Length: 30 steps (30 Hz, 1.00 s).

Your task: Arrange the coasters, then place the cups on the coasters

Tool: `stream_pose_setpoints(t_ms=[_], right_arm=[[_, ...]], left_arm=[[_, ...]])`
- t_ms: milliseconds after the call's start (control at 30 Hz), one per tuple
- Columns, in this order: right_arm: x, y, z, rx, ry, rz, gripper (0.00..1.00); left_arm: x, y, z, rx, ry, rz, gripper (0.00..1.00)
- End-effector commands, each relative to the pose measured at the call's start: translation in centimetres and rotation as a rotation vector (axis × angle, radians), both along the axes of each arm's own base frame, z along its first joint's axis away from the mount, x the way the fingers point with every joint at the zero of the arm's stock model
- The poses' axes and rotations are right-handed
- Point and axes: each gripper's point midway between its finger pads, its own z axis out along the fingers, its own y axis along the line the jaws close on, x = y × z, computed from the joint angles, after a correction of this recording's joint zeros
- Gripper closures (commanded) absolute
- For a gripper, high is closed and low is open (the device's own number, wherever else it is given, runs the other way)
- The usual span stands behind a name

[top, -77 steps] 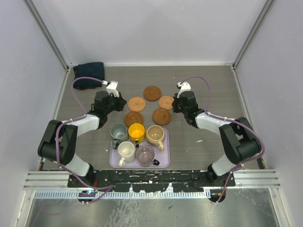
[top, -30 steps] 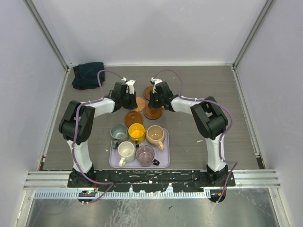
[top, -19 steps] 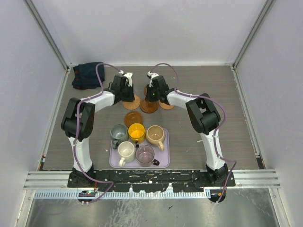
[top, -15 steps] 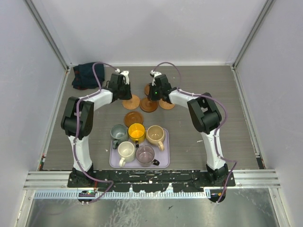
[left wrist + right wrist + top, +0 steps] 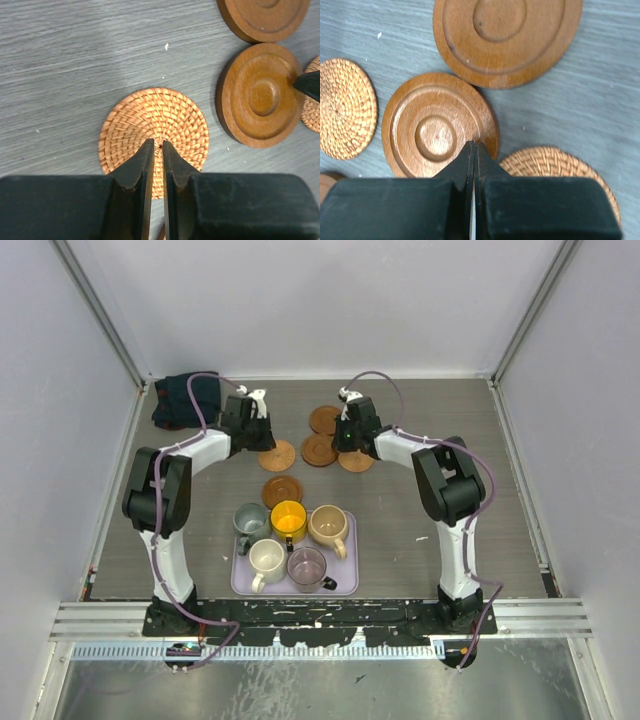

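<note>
Five coasters lie in mid-table. My left gripper (image 5: pixel 266 443) is shut, its tips (image 5: pixel 156 145) over the middle of a woven coaster (image 5: pixel 279 454) (image 5: pixel 154 132). My right gripper (image 5: pixel 340 445) is shut, its tips (image 5: pixel 474 145) on the right rim of a ringed wooden coaster (image 5: pixel 318 451) (image 5: pixel 437 131). A second wooden coaster (image 5: pixel 324 420) (image 5: pixel 507 35) lies behind it, a woven one (image 5: pixel 357 461) (image 5: pixel 555 165) to its right, and a dark wooden one (image 5: pixel 282 490) nearer the tray. The five cups stand on the lavender tray: grey-green (image 5: pixel 250 522), yellow (image 5: pixel 289 520), tan (image 5: pixel 328 525), cream (image 5: pixel 266 558), mauve (image 5: pixel 306 565).
The lavender tray (image 5: pixel 346 580) sits near the front, between the arm bases. A dark blue cloth (image 5: pixel 187 400) is bunched in the back left corner. White walls close in the table on three sides.
Both grippers have slid toward the back of the table. The woven and wooden coasters under their tips moved with them.
</note>
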Motion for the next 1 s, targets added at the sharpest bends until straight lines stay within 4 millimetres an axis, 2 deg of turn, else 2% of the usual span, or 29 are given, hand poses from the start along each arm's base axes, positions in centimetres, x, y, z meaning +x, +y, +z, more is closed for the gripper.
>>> stream_pose_setpoints(t_ms=[0,133,233,533,733,967], right_arm=[[0.4,-0.7,6.0,0.026,-0.143,-0.015,0.99],[-0.5,-1.3,7.2,0.028,-0.168,-0.027,0.99],[-1.3,-2.2,7.0,0.009,-0.157,-0.048,0.99],[-3.5,-5.2,2.8,-0.1,-0.069,-0.124,0.99],[-3.6,-7.5,1.0,-0.126,-0.017,-0.199,0.99],[-2.3,-11.1,0.4,-0.129,0.01,-0.29,0.99]], left_arm=[[-0.2,-1.2,4.3,-0.077,-0.088,-0.041,0.86],[-1.1,-1.3,3.7,-0.085,-0.066,-0.053,0.87],[-1.7,-1.1,3.1,-0.083,-0.049,-0.052,0.87],[-2.9,-0.1,1.5,-0.031,0.01,-0.035,0.86],[-2.7,-0.2,0.1,-0.016,0.055,-0.041,0.86],[-1.0,-0.3,0.0,-0.037,0.069,-0.04,0.86]])
